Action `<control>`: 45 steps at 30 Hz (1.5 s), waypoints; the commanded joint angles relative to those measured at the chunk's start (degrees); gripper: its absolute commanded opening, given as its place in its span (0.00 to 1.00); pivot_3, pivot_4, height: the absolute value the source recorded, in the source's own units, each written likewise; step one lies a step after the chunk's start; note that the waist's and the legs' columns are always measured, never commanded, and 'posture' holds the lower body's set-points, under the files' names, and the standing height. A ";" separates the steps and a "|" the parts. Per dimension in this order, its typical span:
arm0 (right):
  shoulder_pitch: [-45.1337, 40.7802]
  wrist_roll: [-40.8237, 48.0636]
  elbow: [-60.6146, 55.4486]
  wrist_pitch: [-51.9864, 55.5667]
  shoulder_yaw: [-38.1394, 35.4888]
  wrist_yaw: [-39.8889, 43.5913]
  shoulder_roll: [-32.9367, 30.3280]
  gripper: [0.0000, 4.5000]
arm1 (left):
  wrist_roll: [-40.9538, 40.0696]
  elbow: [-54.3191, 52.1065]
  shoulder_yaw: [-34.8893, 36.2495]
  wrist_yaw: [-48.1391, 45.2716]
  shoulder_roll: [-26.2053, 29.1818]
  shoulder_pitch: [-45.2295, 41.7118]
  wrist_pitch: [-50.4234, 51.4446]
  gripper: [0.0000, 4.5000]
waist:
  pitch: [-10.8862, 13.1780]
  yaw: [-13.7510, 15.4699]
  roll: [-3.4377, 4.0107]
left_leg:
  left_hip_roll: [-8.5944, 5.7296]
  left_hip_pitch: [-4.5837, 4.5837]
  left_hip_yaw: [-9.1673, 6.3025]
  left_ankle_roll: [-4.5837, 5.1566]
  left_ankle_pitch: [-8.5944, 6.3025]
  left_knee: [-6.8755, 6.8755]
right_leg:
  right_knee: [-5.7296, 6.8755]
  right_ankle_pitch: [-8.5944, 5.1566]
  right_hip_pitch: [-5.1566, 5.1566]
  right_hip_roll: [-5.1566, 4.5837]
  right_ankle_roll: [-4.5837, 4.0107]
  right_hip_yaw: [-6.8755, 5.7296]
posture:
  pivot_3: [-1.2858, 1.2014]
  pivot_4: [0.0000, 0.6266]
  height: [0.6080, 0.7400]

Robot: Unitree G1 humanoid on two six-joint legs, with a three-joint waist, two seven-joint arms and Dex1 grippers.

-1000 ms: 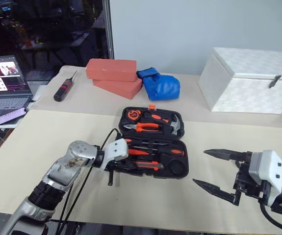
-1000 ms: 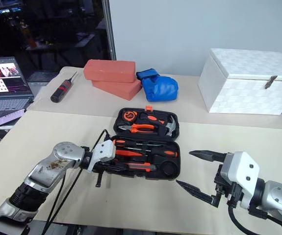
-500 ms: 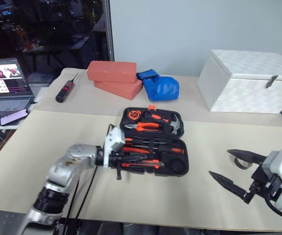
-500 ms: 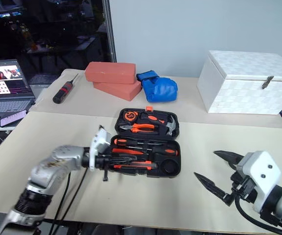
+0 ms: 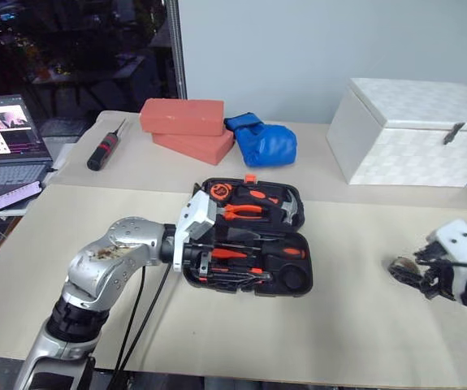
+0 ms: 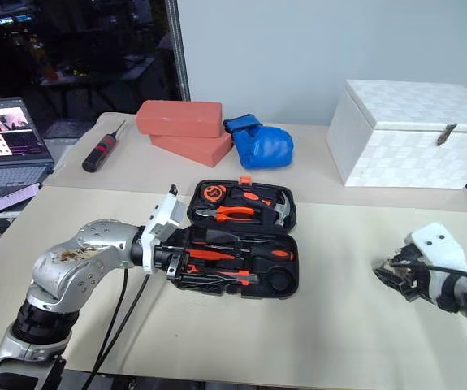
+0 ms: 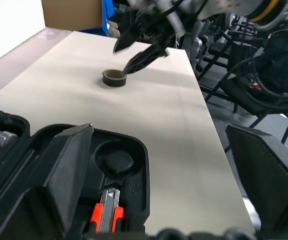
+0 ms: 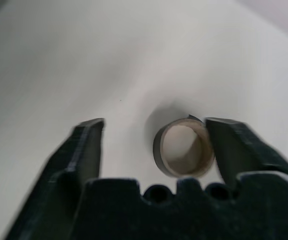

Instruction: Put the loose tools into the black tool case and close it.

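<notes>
Black tool case (image 5: 253, 237) lying open on the beige bench (image 5: 95, 236), lid half toward the far side with pliers (image 5: 237, 211), hammer (image 5: 291, 210) and a small orange tape measure (image 5: 219, 191) in its recesses. Near half holding slim orange-and-black screwdrivers (image 5: 233, 253) and, along the front edge, an orange-and-black utility knife (image 7: 105, 216); round recess (image 7: 113, 161) at the near right corner empty.

Left tool (image 5: 194, 258) at the left end of the case, fingers spread wide, one black finger (image 7: 66, 170) over the case's near half, nothing between them.

Small grey tape ring (image 8: 184, 148) flat on the bench well to the right of the case, apart from it. Right tool (image 6: 395, 275) lowered over the ring, fingers part open and straddling it: one finger (image 8: 231, 145) just beside the ring's edge, the other (image 8: 83, 150) standing clear with a gap. Ring on the bench, not lifted; contact with the nearer finger not possible to tell.

Farther back on the bench: two red bricks (image 5: 186, 123) stacked, a blue glove (image 5: 264, 143) beside them, a black screwdriver with a red band (image 5: 103, 149) to the left, a big white box (image 5: 408, 132) to the right. Laptop (image 5: 6, 138) and phone (image 5: 18, 195) off the left edge.
</notes>
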 commanded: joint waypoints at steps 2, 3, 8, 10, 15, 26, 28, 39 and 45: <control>-4.92 -1.98 6.35 2.67 4.19 0.69 -1.42 0.70 | -1.03 -2.56 0.75 0.81 0.07 -0.33 -1.57 1.00 | 0.00 0.09 0.00 | -0.05 -0.07 0.00 0.00 0.00 0.00 | -0.06 -0.02 0.00 -0.03 0.08 0.01 | 0.52 0.24 1.00; -5.86 -2.06 7.46 3.00 4.81 0.73 -1.38 0.70 | -1.03 -2.54 0.81 0.79 0.22 -0.32 -1.72 1.00 | 0.00 0.04 0.00 | -0.05 -0.07 0.00 0.01 -0.01 0.01 | -0.08 -0.02 0.01 -0.03 0.09 0.03 | 0.52 0.24 1.00; -10.73 -3.85 13.74 3.26 9.82 2.00 -1.31 0.48 | -1.25 -3.25 1.17 0.69 0.95 0.08 -2.67 1.00 | 0.00 -0.05 0.01 | -0.12 -0.09 0.01 0.01 0.00 0.02 | -0.08 0.02 -0.01 -0.08 0.17 0.07 | 0.52 0.24 1.00; -12.29 -3.93 14.87 2.65 10.20 2.33 -0.81 0.33 | -1.72 -3.74 1.41 1.12 0.88 0.22 -2.51 1.00 | 0.00 -0.06 0.01 | -0.13 -0.07 0.01 0.01 0.00 0.02 | -0.05 0.03 -0.01 -0.08 0.18 0.08 | 0.52 0.24 1.00; -13.09 -4.86 15.80 1.17 11.21 3.80 -1.56 0.01 | -2.10 -5.18 1.85 1.21 1.18 1.59 -3.99 1.00 | 0.01 -0.07 0.04 | -0.12 -0.06 0.01 0.01 0.00 0.02 | -0.02 0.03 0.00 -0.06 0.19 0.09 | 0.52 0.24 1.00; -13.82 6.94 -10.83 8.20 5.61 12.77 -5.07 0.01 | -9.75 -5.94 9.79 -0.65 5.66 8.82 -2.97 1.00 | 0.08 -0.97 0.29 | -0.02 -0.03 0.03 0.01 0.00 0.02 | 0.10 0.06 -0.05 0.01 0.24 0.12 | 0.52 0.24 1.00; -16.16 10.69 -16.55 10.48 8.20 14.03 -5.30 0.01 | -9.18 -5.59 10.98 -2.57 8.19 11.29 -4.29 1.00 | 0.12 -1.10 0.22 | 0.10 0.04 0.00 0.01 0.00 0.02 | 0.18 0.06 -0.05 0.13 0.17 0.07 | 0.52 0.24 1.00; -30.33 6.95 -20.56 11.16 32.73 12.50 -1.40 0.01 | -8.66 -4.48 13.87 -3.15 12.33 16.04 -6.45 1.00 | 0.26 0.03 0.06 | 0.07 -0.10 0.21 -0.04 -0.03 0.03 | -0.17 0.02 -0.15 -0.17 -0.01 0.02 | 0.52 0.24 1.00; -33.02 6.65 -20.39 12.19 37.45 12.90 0.91 0.01 | -8.85 -6.41 14.49 -1.96 12.44 18.15 -6.48 1.00 | 0.26 0.05 0.06 | 0.12 -0.64 0.20 -0.05 -0.06 0.01 | 0.12 0.19 -0.79 -0.04 0.25 0.01 | 0.52 0.24 1.00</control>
